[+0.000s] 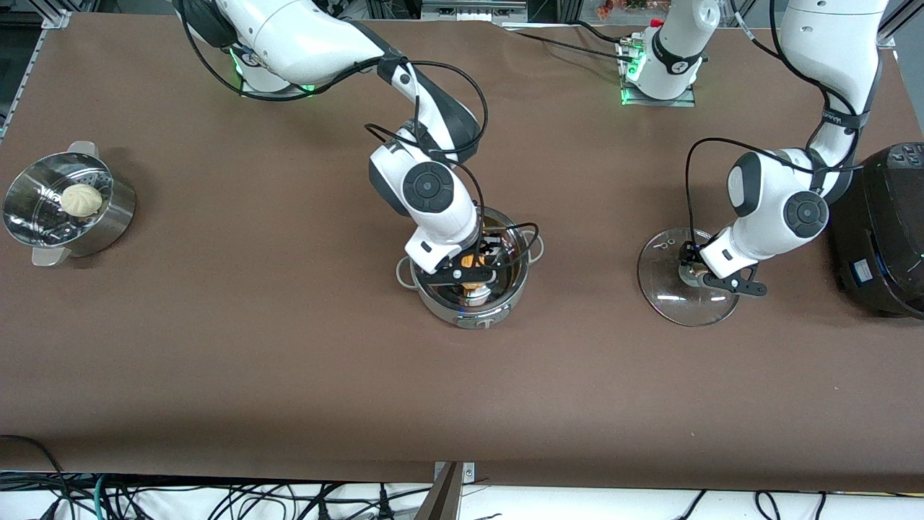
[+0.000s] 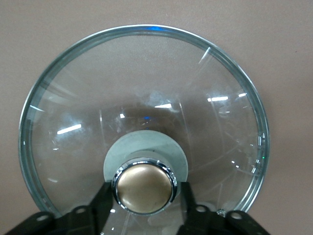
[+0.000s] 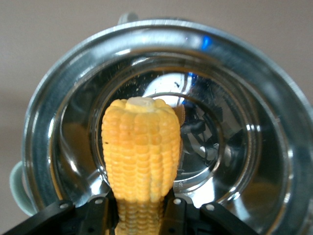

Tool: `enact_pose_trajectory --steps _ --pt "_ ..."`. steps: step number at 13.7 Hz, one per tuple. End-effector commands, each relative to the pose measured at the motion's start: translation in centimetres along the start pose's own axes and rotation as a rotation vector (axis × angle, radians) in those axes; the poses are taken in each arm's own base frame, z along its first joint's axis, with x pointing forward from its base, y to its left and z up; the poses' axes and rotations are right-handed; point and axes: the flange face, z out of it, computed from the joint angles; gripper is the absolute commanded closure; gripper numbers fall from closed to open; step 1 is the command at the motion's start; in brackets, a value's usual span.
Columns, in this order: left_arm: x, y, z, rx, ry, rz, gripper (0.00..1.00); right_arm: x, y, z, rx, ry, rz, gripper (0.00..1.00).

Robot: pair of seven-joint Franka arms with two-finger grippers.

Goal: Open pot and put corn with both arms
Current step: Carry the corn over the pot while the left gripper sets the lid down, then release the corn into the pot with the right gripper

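1. The pot point(image 1: 473, 285) stands uncovered near the middle of the worktop point(image 1: 289, 375), its shiny steel interior exposed.
2. The right hand point(image 1: 469, 276) is positioned over the pot's open mouth, inside the line of the rim.
3. The right hand's fingers are clamped on the upper end of the corn point(image 3: 142, 152). The cob projects from between the fingers and points down into the pot, above the pot's floor.
4. The glass lid point(image 1: 686, 278) lies flat on the worktop toward the left arm's end of the table, well apart from the pot, with its brass knob point(image 2: 145, 185) facing upward.
5. The left hand point(image 1: 704, 278) is low over the lid at the knob. One finger point(image 2: 100, 205) stands on each side of the knob. The fingers are slightly apart; whether they touch the knob cannot be determined.
6. A steamer bowl point(image 1: 68, 206) holding a white bun point(image 1: 81, 199) sits toward the right arm's end of the worktop.
7. A black cooker point(image 1: 884, 231) stands at the left arm's end, just beside the left arm.
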Motion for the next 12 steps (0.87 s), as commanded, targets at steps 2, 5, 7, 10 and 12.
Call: enact_pose_trajectory --steps 2,5,7,10,12 --pt "-2.6 0.5 -4.5 -0.024 -0.015 0.006 0.0 0.0 -0.3 1.2 0.001 -0.004 -0.004 0.58" --pt "-3.4 0.5 -10.8 -0.016 0.093 0.003 0.0 -0.1 -0.2 1.5 -0.007 -0.007 -0.005 0.0" --pt "-4.2 -0.9 -15.5 -0.005 0.179 -0.023 0.0 0.0 -0.2 1.0 -0.006 0.002 -0.011 0.0" --pt "-6.0 -1.1 -22.3 -0.007 0.217 -0.023 0.0 0.4 -0.1 -1.9 -0.001 0.028 -0.014 0.0" --pt "-7.2 -1.0 -27.1 -0.017 0.221 -0.025 0.0 0.1 0.3 -5.3 -0.036 0.031 -0.032 0.0"
